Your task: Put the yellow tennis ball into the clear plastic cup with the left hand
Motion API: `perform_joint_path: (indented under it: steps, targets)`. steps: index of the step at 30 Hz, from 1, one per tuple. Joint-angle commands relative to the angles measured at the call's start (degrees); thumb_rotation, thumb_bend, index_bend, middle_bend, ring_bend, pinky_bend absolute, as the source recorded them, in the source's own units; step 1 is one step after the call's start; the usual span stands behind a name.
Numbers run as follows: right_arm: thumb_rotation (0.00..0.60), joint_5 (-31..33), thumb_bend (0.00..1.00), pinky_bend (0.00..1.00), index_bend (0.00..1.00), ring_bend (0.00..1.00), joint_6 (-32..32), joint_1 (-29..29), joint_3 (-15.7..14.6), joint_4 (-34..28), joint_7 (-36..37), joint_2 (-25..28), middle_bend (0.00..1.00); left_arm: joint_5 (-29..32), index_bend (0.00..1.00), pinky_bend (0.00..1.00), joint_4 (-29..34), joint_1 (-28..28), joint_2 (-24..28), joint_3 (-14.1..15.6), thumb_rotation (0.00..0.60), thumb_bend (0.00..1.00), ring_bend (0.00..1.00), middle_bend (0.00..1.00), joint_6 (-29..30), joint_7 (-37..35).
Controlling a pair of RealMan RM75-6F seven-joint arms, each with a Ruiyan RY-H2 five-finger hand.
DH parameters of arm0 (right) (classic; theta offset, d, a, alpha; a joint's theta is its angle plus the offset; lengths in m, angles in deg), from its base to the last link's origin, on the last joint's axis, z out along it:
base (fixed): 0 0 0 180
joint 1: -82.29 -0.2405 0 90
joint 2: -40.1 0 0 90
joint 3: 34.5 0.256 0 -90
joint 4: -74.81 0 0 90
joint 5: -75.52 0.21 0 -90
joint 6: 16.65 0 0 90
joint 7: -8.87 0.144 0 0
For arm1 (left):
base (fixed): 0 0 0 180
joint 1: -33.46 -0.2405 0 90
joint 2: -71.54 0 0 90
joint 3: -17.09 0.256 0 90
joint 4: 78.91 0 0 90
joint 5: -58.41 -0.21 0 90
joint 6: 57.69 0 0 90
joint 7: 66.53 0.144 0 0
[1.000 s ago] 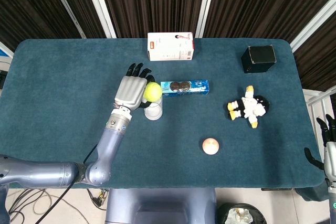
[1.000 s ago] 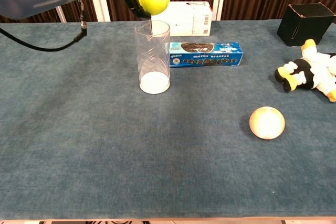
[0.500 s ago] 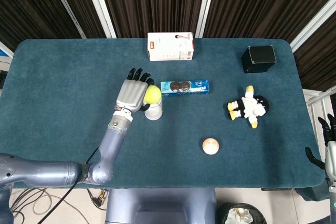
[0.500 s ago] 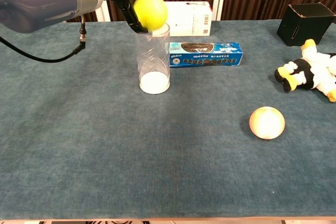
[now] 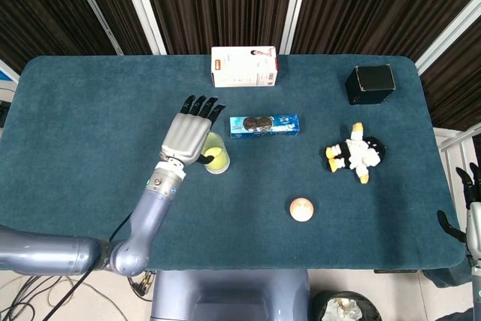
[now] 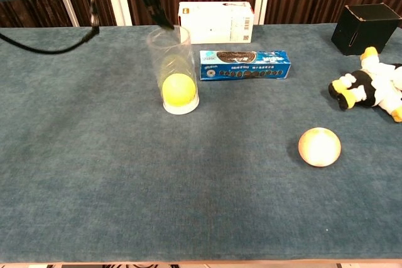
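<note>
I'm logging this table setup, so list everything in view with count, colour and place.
tennis ball: one, yellow, at the bottom of the cup.
plastic cup: one, clear, upright, left of the biscuit box.
biscuit box: one, blue, long, lying mid-table.
carton: one, white with red, at the far edge.
black box: one, far right corner.
plush toy: one, white, black and yellow, lying at right.
small ball: one, pale orange, near right.
table: one, teal cloth.
left robot hand: grey and black, fingers spread, beside the cup, holding nothing.
right robot hand: black fingers, off the table's right edge.
</note>
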Motion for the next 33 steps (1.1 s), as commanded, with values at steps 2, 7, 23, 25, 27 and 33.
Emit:
perform_joint_path:
  steps: [2,7,23,25,27,33]
  targets:
    - [0.6,-0.2,0.35,0.0,0.13,0.05,-0.1,-0.1,-0.1,-0.1,0.0,0.0,0.04,-8.5,0.13,0.0,6.3,-3.4,4.9,2.5,0.6,0.08,0.0,0.03,9.8,2.6]
    - [0.6,-0.9,0.35,0.0,0.13,0.05,-0.3,-0.3,-0.5,-0.2,-0.6,-0.3,0.04,-22.1,0.13,0.0,12.7,-14.2,11.2,12.8,0.6,0.06,0.0,0.02,22.9,1.0]
    - [0.6,-5.6,0.35,0.0,0.13,0.05,-0.4,-1.4,-2.4,1.4,-0.4,-0.2,0.04,-38.7,0.13,0.0,-11.6,-43.3,16.8,33.6,0.6,0.06,0.0,0.01,24.7,-37.7]
    - [0.6,-6.3,0.35,0.0,0.13,0.05,-0.2,-1.3,-2.6,1.7,0.2,0.1,0.03,-39.2,0.13,0.0,-12.8,-44.2,16.9,33.6,0.6,0.06,0.0,0.01,23.4,-39.5]
    - [0.6,-6.6,0.35,0.0,0.13,0.05,0.1,-1.3,-2.6,1.9,0.5,0.2,0.04,-40.1,0.13,0.0,-13.2,-44.8,17.1,33.3,0.6,0.06,0.0,0.01,22.8,-40.4]
    - [0.6,-6.3,0.35,0.0,0.13,0.05,0.4,-1.1,-2.5,2.0,0.9,0.3,0.04,-42.5,0.13,0.0,-13.6,-45.9,16.9,31.9,0.6,0.06,0.0,0.01,22.5,-39.7]
